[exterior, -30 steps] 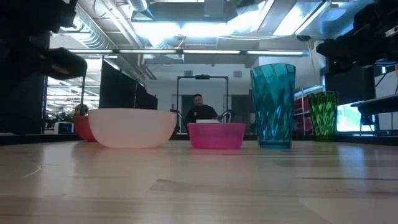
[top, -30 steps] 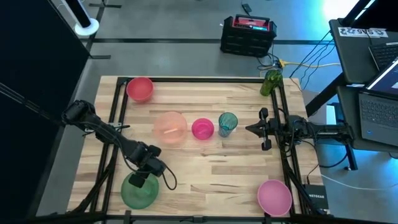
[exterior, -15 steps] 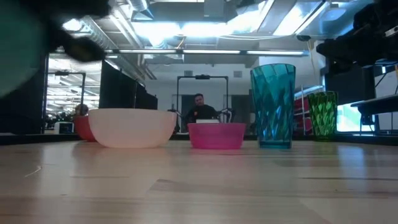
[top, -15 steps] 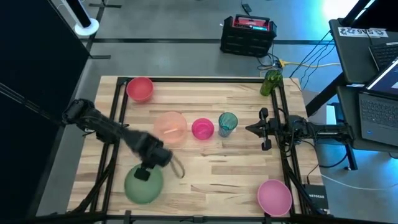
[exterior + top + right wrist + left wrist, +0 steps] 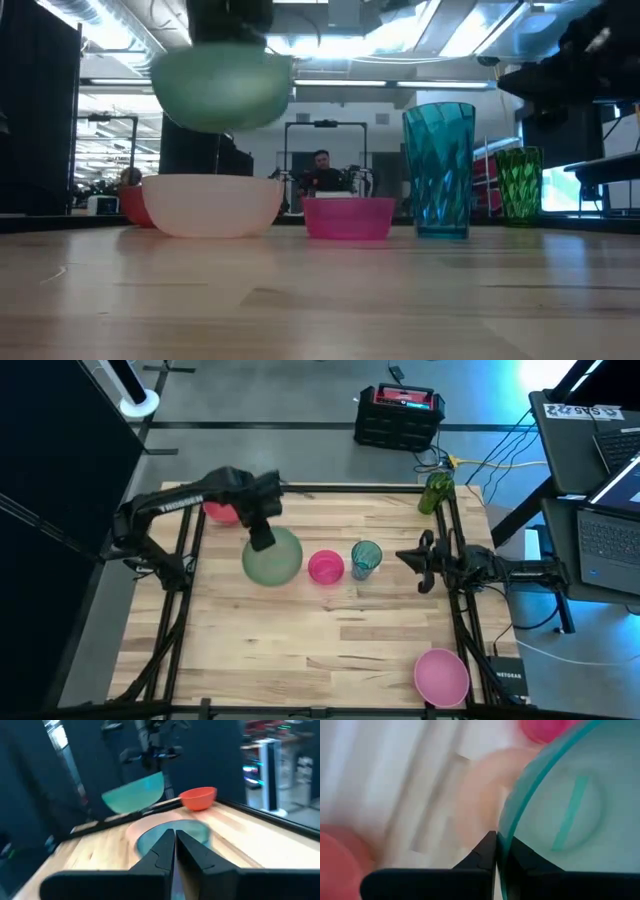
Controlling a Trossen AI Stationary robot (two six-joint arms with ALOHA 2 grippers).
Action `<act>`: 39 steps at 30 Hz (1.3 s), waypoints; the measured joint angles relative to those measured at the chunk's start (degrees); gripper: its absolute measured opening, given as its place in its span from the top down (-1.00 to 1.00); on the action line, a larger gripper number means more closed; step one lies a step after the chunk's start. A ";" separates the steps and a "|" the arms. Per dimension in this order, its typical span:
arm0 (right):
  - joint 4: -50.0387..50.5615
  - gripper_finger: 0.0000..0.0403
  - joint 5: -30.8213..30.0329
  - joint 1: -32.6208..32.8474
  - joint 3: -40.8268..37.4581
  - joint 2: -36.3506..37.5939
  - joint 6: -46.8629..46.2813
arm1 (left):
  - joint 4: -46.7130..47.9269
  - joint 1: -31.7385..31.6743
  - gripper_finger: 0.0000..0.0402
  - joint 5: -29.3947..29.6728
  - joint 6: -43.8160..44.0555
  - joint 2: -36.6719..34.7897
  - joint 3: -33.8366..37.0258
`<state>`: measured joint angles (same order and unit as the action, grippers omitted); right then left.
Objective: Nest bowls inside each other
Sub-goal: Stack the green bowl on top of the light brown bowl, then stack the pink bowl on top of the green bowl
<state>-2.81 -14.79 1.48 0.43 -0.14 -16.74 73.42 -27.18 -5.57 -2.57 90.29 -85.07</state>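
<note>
My left gripper [image 5: 262, 540] is shut on the green bowl [image 5: 274, 557], which hangs in the air [image 5: 222, 88] above the pale translucent pink bowl [image 5: 212, 205]. The coral bowl [image 5: 220, 510] stands at the far left, partly under my left arm. The small magenta bowl [image 5: 325, 567] rests on its base right of the pale one. The large pink bowl [image 5: 441, 675] sits at the near right corner. My right gripper [image 5: 420, 560] hovers shut at the table's right side, touching nothing. My left gripper pinches the green bowl's rim [image 5: 501, 837], one finger [image 5: 522, 857] inside the bowl and the other [image 5: 484, 854] outside. The fingers come from above, pointing steeply down. The bowl hangs mouth up, lifted clear above the pale pink bowl.
A tall teal cup [image 5: 366, 558] stands between the magenta bowl and my right gripper. A green faceted cup [image 5: 436, 492] stands at the far right corner. Black frame rails run along the table's left, far and right edges. A person sits in the room beyond the table [image 5: 320, 175].
My left gripper has taken hold of the green bowl at the near left, lifted it clear and swung it up and toward the far edge, over the pale pink bowl. My right gripper has rolled a little in place.
</note>
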 joint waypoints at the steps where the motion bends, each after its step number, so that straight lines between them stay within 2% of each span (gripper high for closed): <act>1: -0.18 1.00 -1.22 0.00 0.00 0.02 -1.39 | -0.54 -1.37 1.00 -0.02 -1.44 0.44 0.44; 18: -0.57 1.00 -5.31 0.00 0.00 0.02 -9.91 | -11.28 -2.61 1.00 -1.96 -13.93 6.17 10.39; 26: -0.61 1.00 -5.67 0.00 0.00 0.02 -10.04 | -12.43 -2.58 1.00 -1.94 -14.63 6.17 13.36; 39: -0.66 1.00 -6.00 0.00 0.00 -0.30 -13.70 | -11.74 -2.14 0.55 -2.08 -14.46 5.99 11.16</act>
<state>-3.46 -20.79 1.48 0.43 -0.44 -30.44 61.68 -29.32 -7.65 -17.03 96.28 -73.91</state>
